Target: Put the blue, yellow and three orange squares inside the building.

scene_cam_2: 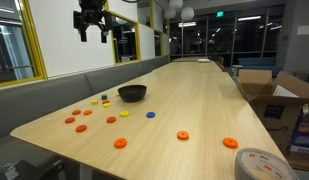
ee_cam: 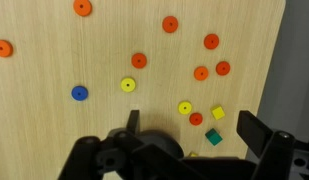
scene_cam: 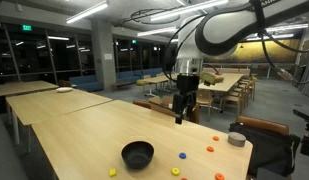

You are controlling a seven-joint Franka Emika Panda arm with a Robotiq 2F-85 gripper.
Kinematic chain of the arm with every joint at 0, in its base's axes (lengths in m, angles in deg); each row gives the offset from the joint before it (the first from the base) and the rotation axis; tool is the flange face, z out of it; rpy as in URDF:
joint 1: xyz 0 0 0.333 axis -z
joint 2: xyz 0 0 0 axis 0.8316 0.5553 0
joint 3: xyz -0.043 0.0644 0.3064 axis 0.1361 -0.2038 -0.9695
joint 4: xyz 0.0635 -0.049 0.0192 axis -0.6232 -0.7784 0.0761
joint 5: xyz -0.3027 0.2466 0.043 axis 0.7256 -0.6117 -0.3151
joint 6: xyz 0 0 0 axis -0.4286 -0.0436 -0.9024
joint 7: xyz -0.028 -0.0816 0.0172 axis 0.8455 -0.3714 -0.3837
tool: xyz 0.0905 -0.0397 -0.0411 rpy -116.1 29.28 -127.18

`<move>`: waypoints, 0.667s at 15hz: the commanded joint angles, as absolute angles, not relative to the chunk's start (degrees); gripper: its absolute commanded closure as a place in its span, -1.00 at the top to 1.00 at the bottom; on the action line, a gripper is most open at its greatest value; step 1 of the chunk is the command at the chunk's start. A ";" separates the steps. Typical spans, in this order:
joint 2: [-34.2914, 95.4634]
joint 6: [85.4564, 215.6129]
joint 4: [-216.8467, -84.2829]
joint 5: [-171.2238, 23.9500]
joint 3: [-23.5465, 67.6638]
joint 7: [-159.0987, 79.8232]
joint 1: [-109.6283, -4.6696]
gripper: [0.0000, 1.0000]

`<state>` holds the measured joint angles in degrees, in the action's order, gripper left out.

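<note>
Your tool (scene_cam_2: 91, 32) hangs high over the surface (scene_cam_2: 199, 85), with open air beneath it. The black bowl (scene_cam_2: 132, 93) is the only tall thing among the flat scattered discs (scene_cam_2: 120, 143). A tape roll (scene_cam_2: 256, 164) sits near the surface's edge, well apart from the bowl.

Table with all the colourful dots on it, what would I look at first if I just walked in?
First you'd see the big robot arm hanging above the long wooden table, its black end effector open and holding nothing. Then your eye would drop to the black bowl near one end of the table. Orange discs, a blue disc and yellow discs lie scattered around it.
</note>
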<state>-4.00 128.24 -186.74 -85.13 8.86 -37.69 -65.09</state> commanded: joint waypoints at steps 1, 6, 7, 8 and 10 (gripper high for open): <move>-3.99 128.15 -186.35 -85.14 8.81 -37.67 -65.04 1.00; -4.21 128.14 -185.83 -85.14 8.81 -37.67 -65.04 1.00; -4.21 128.14 -185.83 -85.14 8.81 -37.67 -65.04 1.00; -4.28 128.58 -186.38 -85.08 9.04 -37.69 -64.80 1.00; -4.55 130.21 -188.20 -84.59 9.57 -37.86 -64.13 1.00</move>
